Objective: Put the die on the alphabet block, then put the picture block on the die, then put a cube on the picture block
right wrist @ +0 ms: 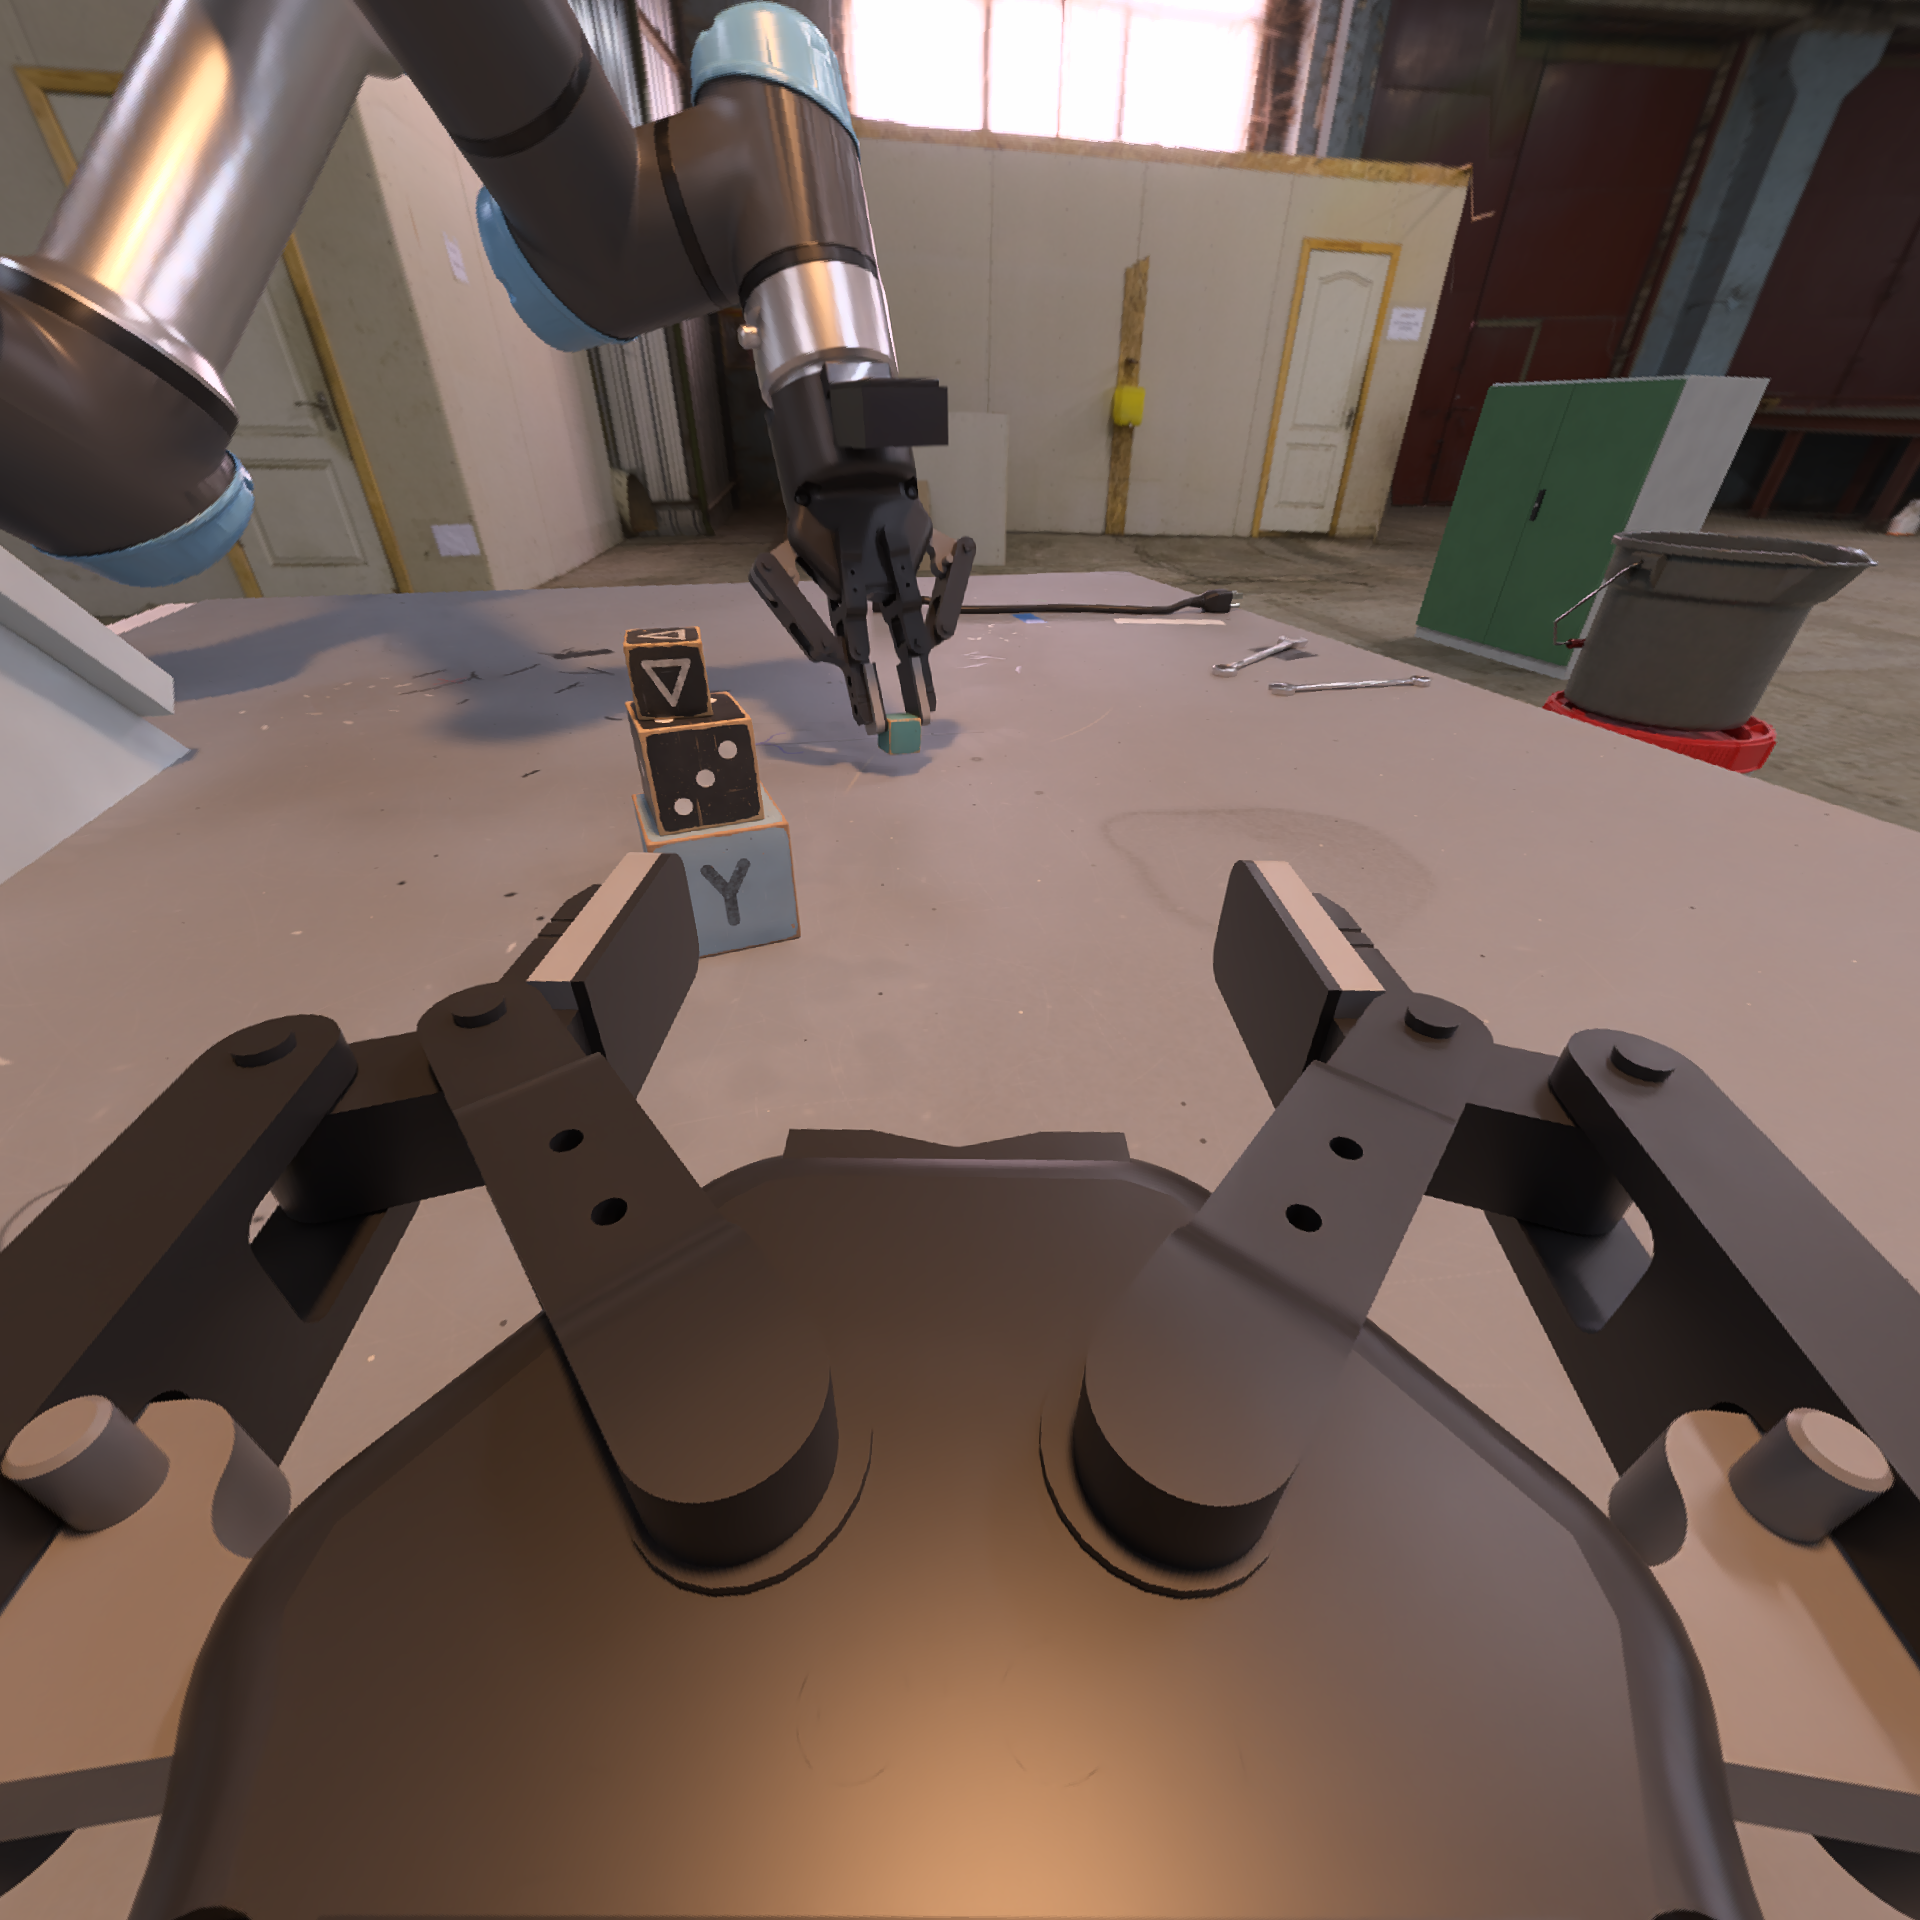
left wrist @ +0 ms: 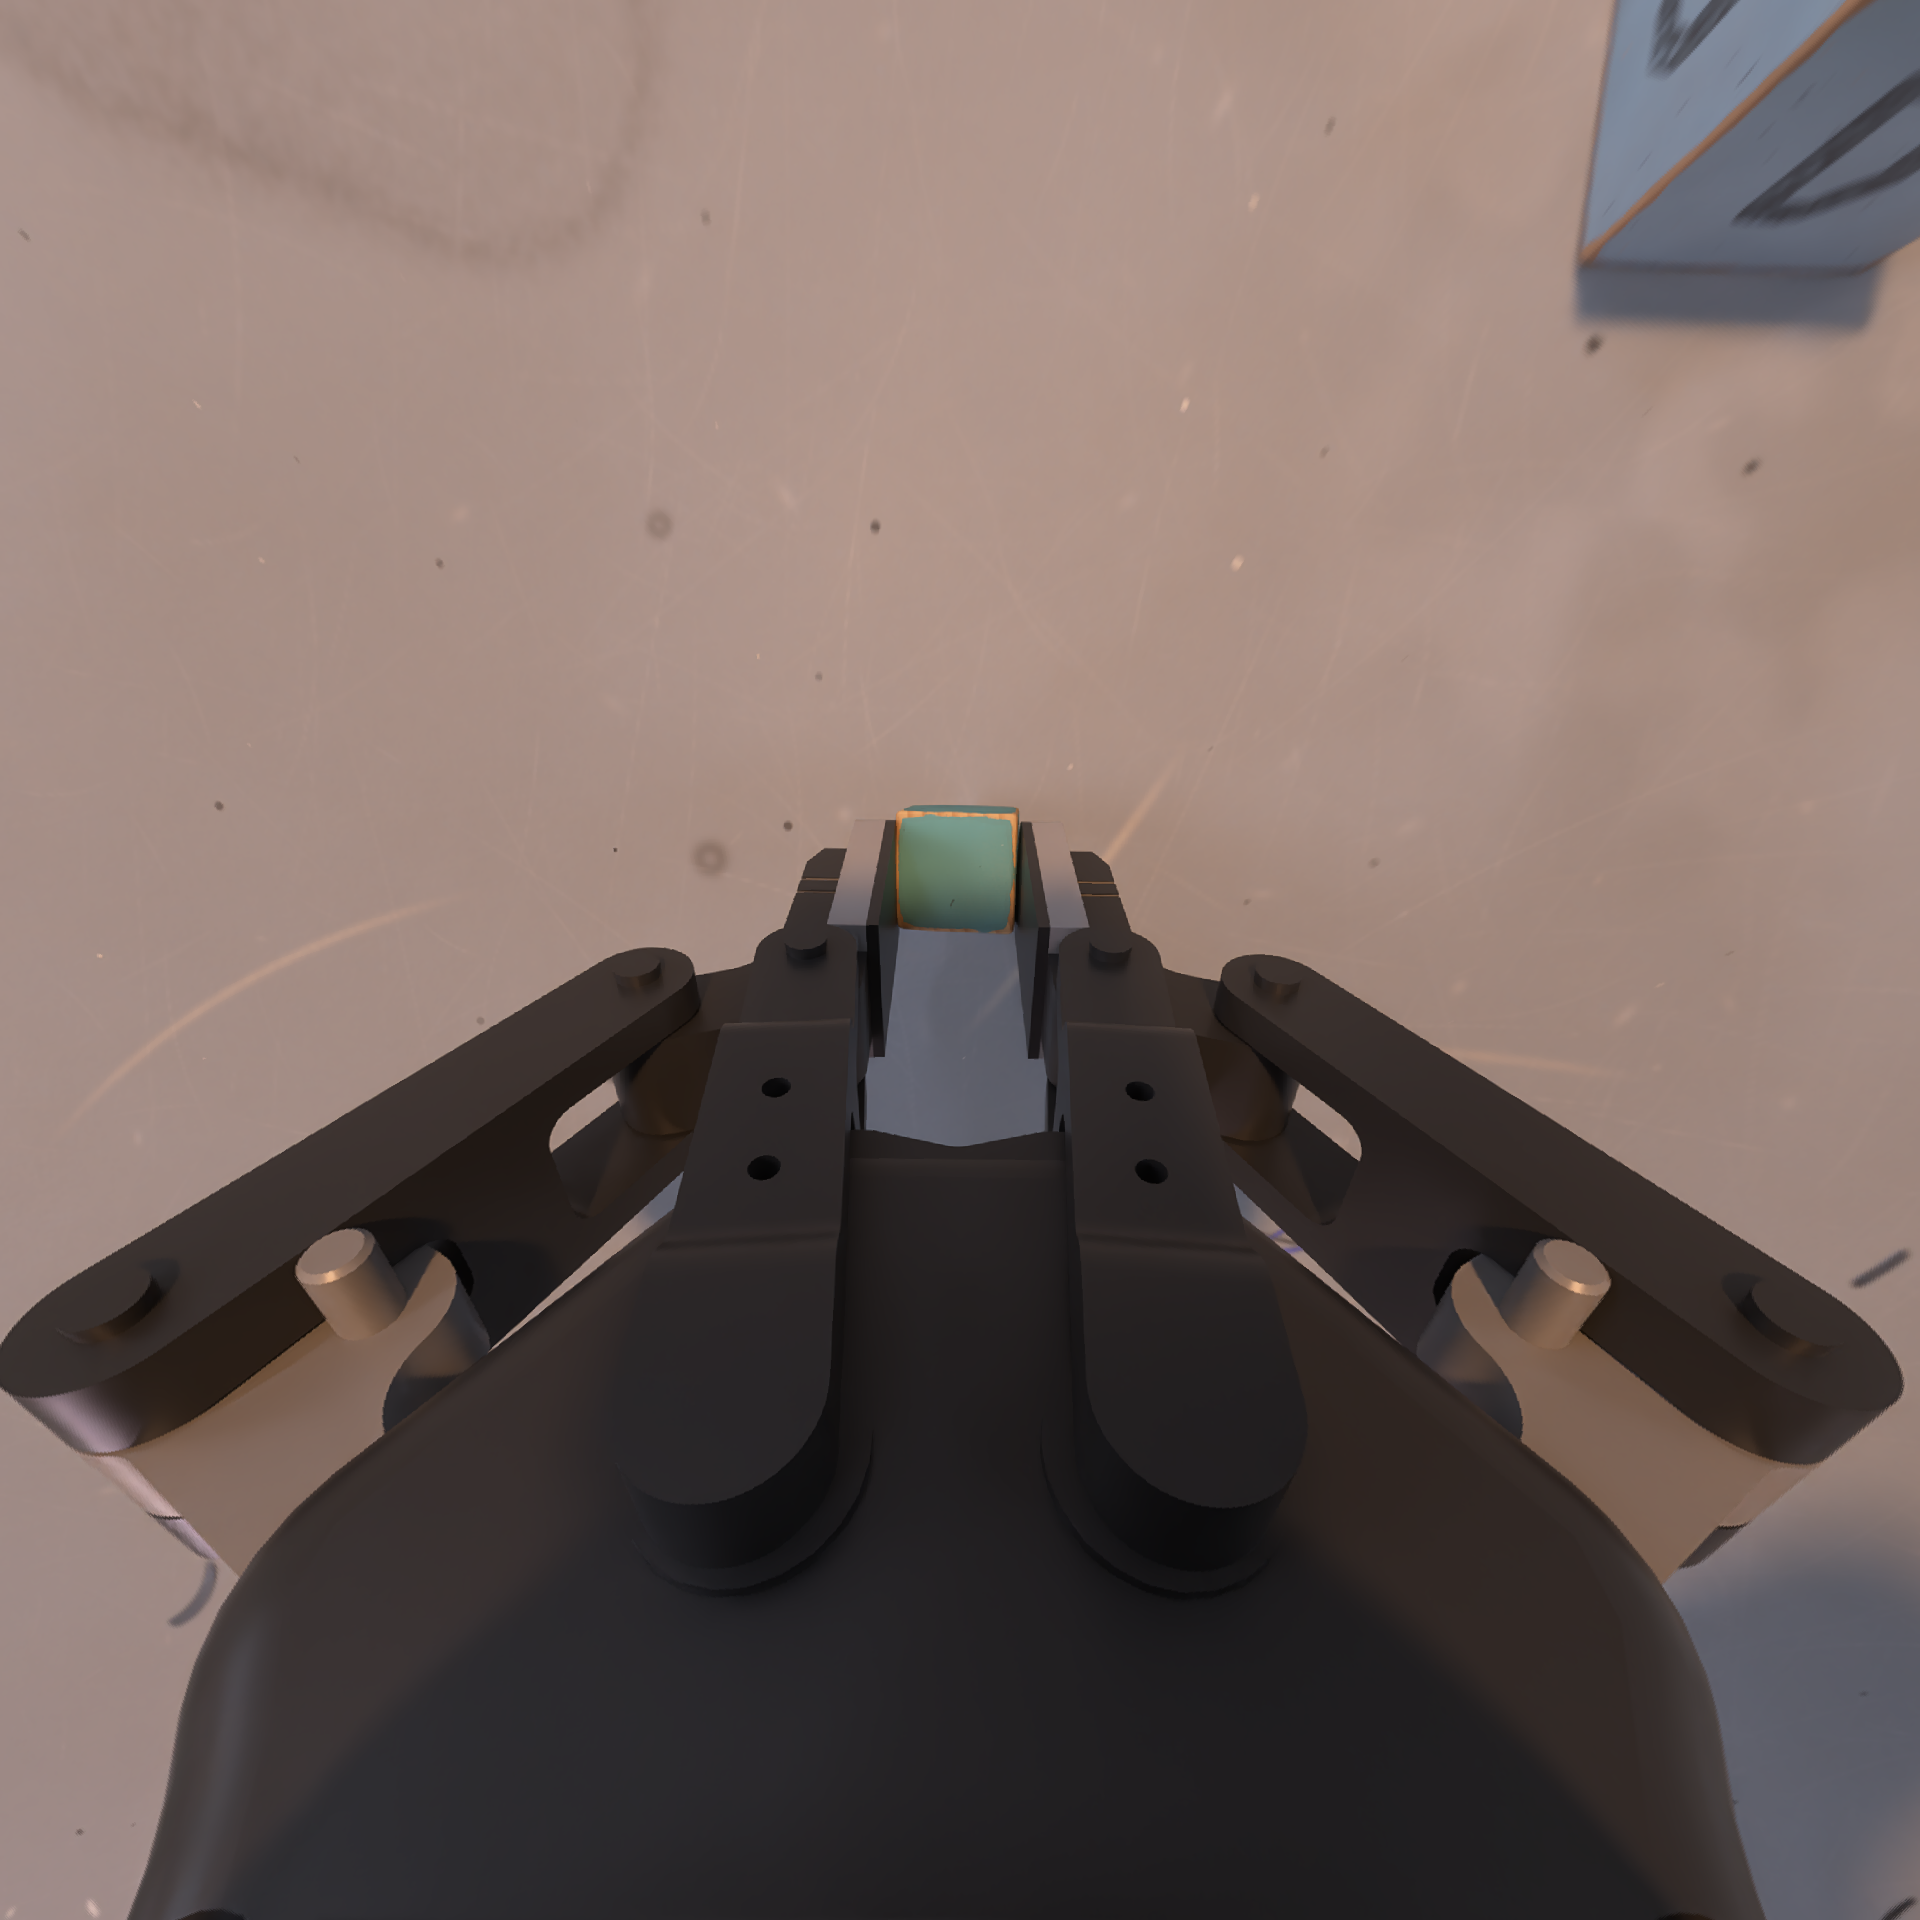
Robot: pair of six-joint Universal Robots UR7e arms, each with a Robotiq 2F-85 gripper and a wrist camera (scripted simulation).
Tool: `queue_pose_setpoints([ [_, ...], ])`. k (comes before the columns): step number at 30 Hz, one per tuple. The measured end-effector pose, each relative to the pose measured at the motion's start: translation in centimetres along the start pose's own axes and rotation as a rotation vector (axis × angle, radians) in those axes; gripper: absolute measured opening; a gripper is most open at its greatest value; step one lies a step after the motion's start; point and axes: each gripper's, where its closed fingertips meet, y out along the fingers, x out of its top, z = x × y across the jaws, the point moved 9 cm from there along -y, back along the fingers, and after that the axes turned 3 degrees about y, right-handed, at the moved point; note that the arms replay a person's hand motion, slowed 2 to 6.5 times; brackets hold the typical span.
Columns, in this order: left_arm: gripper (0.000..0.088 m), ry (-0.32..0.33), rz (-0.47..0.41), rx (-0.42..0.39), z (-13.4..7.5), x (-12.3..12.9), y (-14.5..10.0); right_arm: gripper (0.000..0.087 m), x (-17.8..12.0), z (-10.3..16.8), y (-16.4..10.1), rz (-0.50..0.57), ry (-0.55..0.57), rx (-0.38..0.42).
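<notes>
A stack stands on the table in the right wrist view: a pale blue alphabet block at the bottom, a black die on it, and a black picture block with a triangle on top. My left gripper is shut on a small teal cube. In the right wrist view that gripper holds the cube at or just above the table, to the right of the stack. My right gripper is open and empty, in front of the stack. The alphabet block's corner shows in the left wrist view.
The grey table spreads around the stack. Two wrenches lie at the far right, a black cable at the far edge. A grey bucket stands beyond the table on the right. The left arm reaches in from the upper left.
</notes>
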Motion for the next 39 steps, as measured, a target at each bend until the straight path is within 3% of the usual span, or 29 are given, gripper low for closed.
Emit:
queue_pose_setpoints([
  [10, 0.0206, -0.045, -0.118, 0.018, -2.5, 4.2, -3.7, 0.0854, 0.0, 0.0, 0.0, 0.003, -0.002, 0.001],
  [19, 0.0206, -0.001, -0.199, 0.000, -6.6, 10.2, -6.5, 0.0854, 0.0, 0.0, 0.1, 0.007, -0.005, 0.001],
  [30, 0.0206, 0.082, -0.170, 0.023, -10.8, 14.6, -7.4, 0.0854, 0.0, 0.0, 0.1, 0.004, 0.004, 0.007],
  [39, 0.0206, 0.062, -0.124, 0.006, -11.6, 15.4, -6.8, 0.0854, 0.0, 0.0, 0.1, 0.005, -0.004, 0.006],
])
